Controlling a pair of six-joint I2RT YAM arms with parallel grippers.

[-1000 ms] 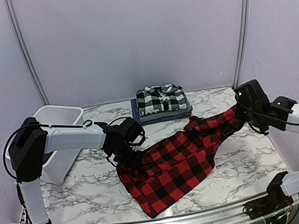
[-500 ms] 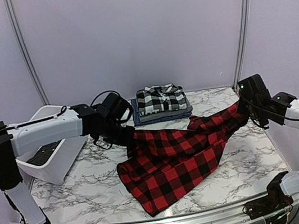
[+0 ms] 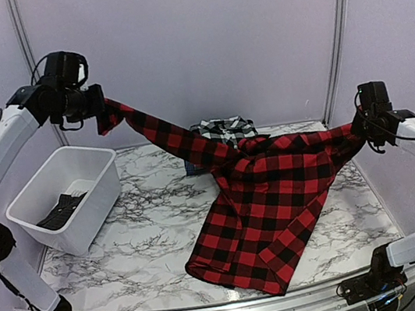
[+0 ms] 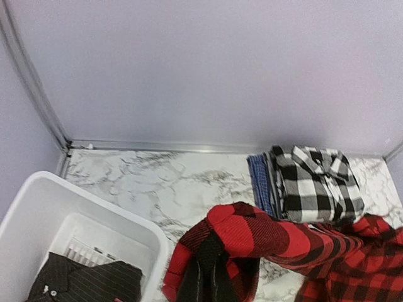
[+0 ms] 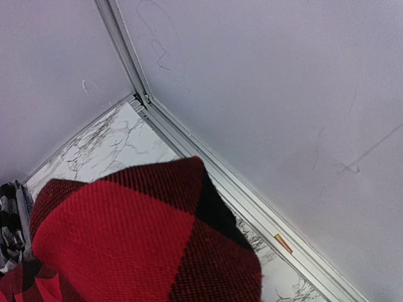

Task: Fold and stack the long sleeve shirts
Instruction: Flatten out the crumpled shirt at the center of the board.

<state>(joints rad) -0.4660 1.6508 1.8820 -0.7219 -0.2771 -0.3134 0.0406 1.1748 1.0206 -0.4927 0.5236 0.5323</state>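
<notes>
The red-and-black check shirt [image 3: 265, 194] hangs stretched between both grippers, its lower part resting on the marble table [image 3: 143, 245]. My left gripper [image 3: 100, 112] is high above the tub, shut on one sleeve end; in the left wrist view its dark fingers [image 4: 203, 283] pinch the red cloth [image 4: 264, 236]. My right gripper [image 3: 358, 131] is shut on the other sleeve at the right. In the right wrist view the cloth [image 5: 126, 239] covers its jaws. A folded black-and-white plaid shirt [image 4: 315, 182] tops a stack on a blue one [image 4: 258, 182] at the back, partly hidden [image 3: 223, 129].
A white plastic tub [image 3: 105, 179] stands at the left of the table with a dark pinstriped garment [image 4: 88, 283] inside. Lilac walls close in behind and on both sides, and a metal rail [image 5: 252, 195] runs along the right wall.
My left gripper closed on the sleeve and rose far up and to the left with it. The right arm lifted a little. The shirt now hangs spread between them instead of lying bunched.
</notes>
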